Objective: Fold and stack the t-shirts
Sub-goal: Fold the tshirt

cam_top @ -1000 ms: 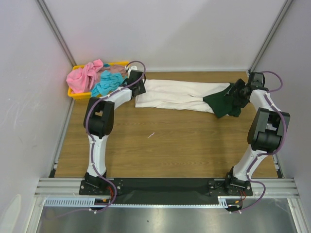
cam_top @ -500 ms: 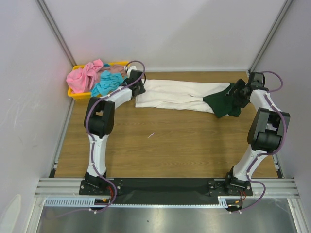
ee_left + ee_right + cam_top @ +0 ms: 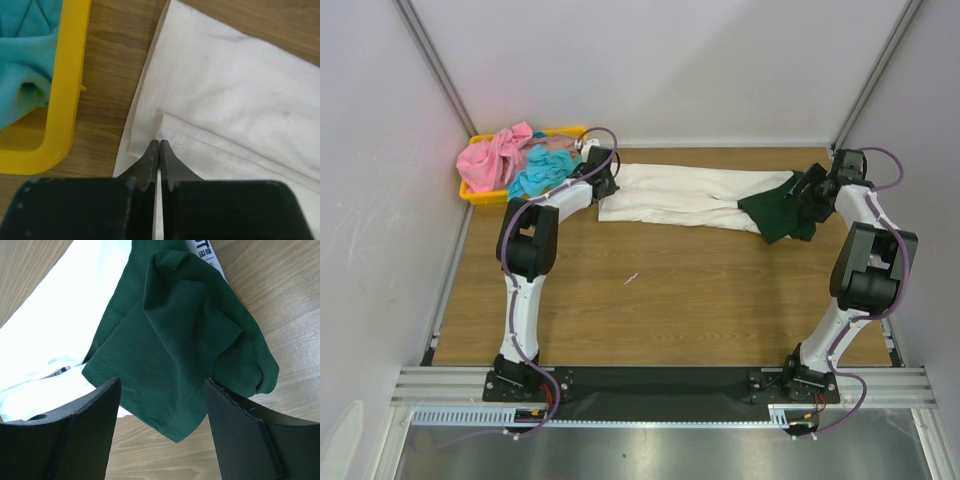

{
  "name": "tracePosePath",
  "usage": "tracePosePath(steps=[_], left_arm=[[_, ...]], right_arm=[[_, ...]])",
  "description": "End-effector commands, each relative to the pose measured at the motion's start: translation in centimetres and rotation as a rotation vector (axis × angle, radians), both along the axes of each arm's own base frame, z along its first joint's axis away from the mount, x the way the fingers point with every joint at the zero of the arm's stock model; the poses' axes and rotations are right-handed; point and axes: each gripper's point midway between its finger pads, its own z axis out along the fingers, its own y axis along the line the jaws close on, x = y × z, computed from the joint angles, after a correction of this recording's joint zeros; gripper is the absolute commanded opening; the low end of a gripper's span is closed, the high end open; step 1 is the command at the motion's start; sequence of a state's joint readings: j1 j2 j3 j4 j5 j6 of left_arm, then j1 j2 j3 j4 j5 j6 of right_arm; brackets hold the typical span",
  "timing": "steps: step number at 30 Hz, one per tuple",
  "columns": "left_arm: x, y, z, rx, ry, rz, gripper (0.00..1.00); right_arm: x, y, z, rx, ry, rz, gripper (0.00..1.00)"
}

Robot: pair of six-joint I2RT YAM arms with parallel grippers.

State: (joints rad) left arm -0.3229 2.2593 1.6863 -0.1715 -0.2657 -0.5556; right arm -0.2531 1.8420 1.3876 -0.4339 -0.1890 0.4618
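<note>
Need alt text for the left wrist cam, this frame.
The left gripper has its two black fingers pinched shut on the left end of a white t-shirt, which lies flat on a wooden table. To the left, a corner of a yellow tray holds a turquoise t-shirt.

The top camera looks down from high on the near side and sees the whole surface (image 3: 650,300). Both wrist cameras look down from very close. All share the white shirt (image 3: 680,195): its left end, its green sleeve (image 3: 175,340).
</note>
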Motion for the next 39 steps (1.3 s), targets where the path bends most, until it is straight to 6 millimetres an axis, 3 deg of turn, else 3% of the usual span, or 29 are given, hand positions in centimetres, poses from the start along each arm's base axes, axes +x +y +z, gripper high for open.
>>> tracePosePath(steps=[1, 18, 24, 31, 32, 39], left_arm=[[1.9, 0.1, 2.3, -0.026, -0.064, 0.021, 0.0], [2.1, 3.7, 6.3, 0.11, -0.162, 0.093, 0.0], [2.0, 3.9, 6.2, 0.111, -0.167, 0.101, 0.0], [2.1, 4.0, 5.5, 0.119, -0.155, 0.111, 0.0], [2.1, 4.1, 5.3, 0.121, -0.152, 0.112, 0.0], [2.1, 4.3, 5.0, 0.12, -0.146, 0.109, 0.0]], right_arm=[[0.0, -0.5, 1.9, -0.024, -0.037, -0.012, 0.72], [-0.2, -0.3, 1.9, -0.017, -0.034, -0.011, 0.72], [-0.5, 0.9, 2.0, -0.002, -0.038, 0.006, 0.72], [-3.4, 4.0, 0.4, 0.088, -0.015, -0.029, 0.7], [-3.9, 4.4, -0.6, 0.101, -0.016, -0.039, 0.7], [-3.8, 5.2, -1.2, 0.137, -0.044, -0.077, 0.68]])
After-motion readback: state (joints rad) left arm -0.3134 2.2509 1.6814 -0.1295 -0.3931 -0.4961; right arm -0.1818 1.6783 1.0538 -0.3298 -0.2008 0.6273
